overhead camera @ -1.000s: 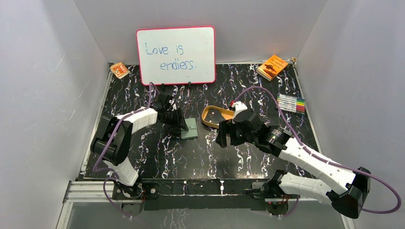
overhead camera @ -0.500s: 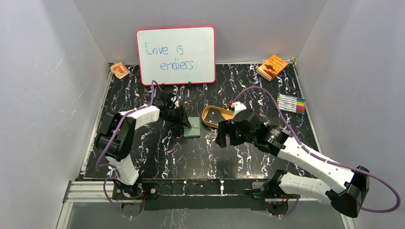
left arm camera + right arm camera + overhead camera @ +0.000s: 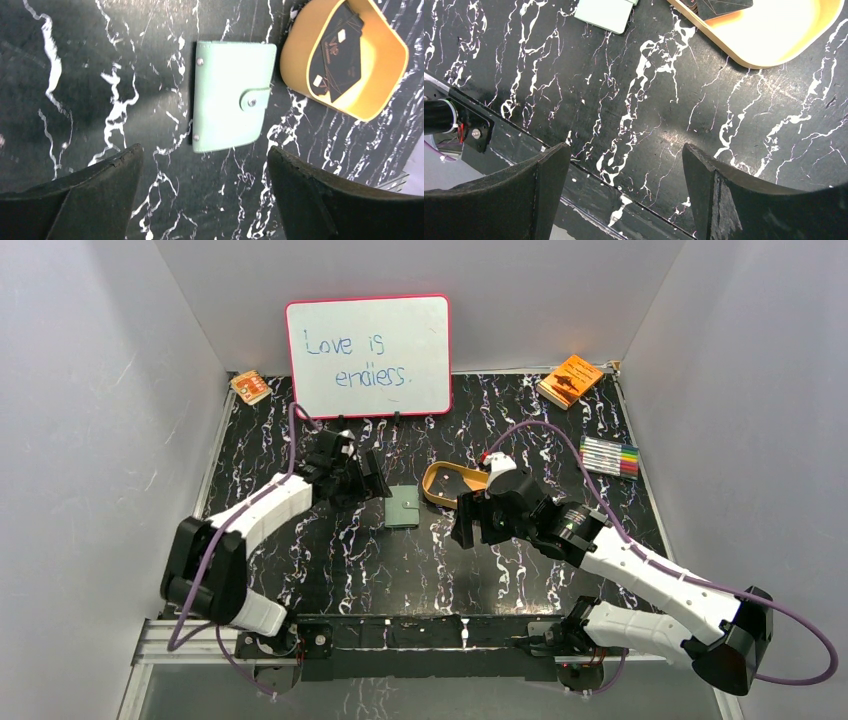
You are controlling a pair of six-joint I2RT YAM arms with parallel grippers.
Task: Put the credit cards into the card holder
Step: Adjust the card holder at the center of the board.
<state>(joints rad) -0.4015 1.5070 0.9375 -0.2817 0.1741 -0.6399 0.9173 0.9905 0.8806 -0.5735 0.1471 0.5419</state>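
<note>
green card holder (image 3: 234,96) sits snapped shut, left hand (image 3: 204,155) and right hand (image 3: 626,152) both released: pop its three-o'clock tab (image 3: 255,98) first.

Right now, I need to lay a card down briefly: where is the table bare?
Bare: the strip between the card holder and the table's near edge, and the patch between the tray, the markers and the orange booklet. Crowded: between card holder and tray.
</note>
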